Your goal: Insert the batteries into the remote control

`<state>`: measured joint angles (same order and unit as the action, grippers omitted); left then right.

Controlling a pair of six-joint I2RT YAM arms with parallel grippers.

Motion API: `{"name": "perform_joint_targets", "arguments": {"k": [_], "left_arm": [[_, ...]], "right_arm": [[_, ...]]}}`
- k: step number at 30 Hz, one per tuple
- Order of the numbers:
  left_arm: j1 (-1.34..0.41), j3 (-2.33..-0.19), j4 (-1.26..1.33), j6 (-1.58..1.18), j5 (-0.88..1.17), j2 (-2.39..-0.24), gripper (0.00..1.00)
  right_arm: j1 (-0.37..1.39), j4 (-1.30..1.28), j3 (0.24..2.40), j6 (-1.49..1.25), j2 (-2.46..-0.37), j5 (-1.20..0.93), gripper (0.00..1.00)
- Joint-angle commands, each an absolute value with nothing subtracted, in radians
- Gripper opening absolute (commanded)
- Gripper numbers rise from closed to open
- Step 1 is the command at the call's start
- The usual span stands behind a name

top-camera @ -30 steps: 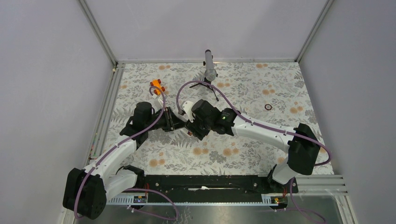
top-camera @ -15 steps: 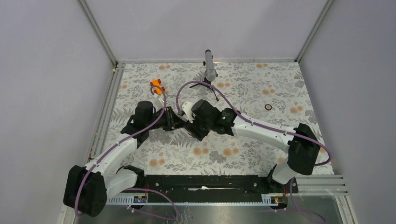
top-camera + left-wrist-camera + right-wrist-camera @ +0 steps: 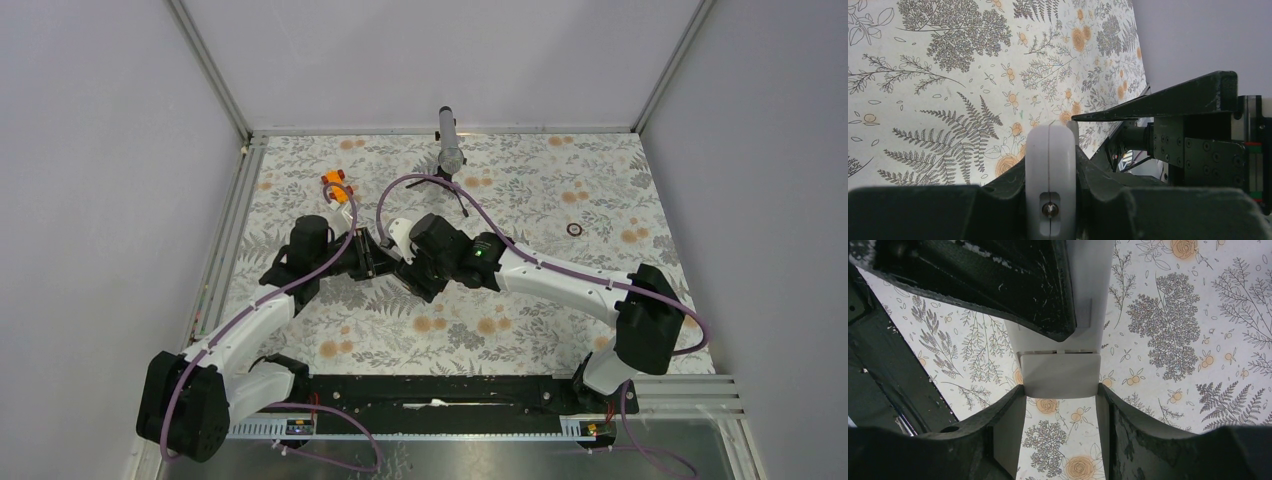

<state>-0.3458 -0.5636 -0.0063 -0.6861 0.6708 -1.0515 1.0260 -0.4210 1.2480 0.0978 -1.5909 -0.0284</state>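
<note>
Two grippers nose to nose: left gripper (image 3: 1050,172) clamps the remote control (image 3: 1049,145), right gripper (image 3: 1060,402) pinches the white cover (image 3: 1060,375) butted against it (remote's long axis straight ahead).

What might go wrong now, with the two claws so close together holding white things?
The right claw pinches the cover only by its side edges, so it might tilt or slip instead of seating on the remote. The left claw grips the remote's rounded body; a push may twist it loose.
</note>
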Motion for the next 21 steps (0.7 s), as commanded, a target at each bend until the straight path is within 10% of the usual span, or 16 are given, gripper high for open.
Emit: {"name": "perform_joint_targets", "arguments": {"k": [1,21], "left_arm": [[-0.355,-0.626,0.053,-0.703,0.713,-1.054,0.0],[-0.368,-0.626,0.097,-0.759,0.731,-1.071,0.0]], "right_arm": [[1.039,-0.395,1.286,0.109,-1.599,-0.04,0.49],[1.04,-0.413,1.312,0.103,-1.629,0.029,0.49]]}}
